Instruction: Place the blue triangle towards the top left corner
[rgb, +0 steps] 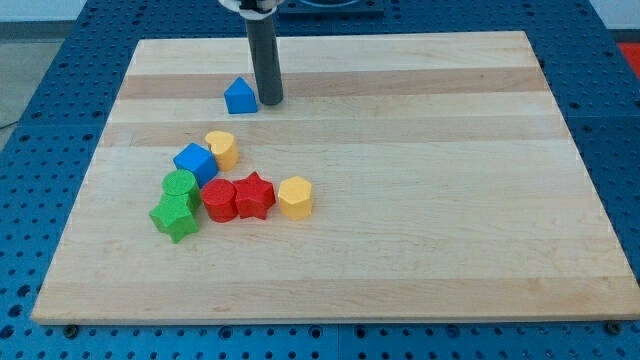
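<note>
Nearest me on the table, a green star, green cylinder, two red blocks, a blue cube and two yellow blocks huddle together. Beyond them, well apart, the blue triangle stands point-up toward the view's top left. My tip sits just beside its right; it has no fingers.

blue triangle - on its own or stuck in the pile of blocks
On its own. The blue triangle sits apart, above the cluster around the blue cube, with my tip just at its right.
</note>
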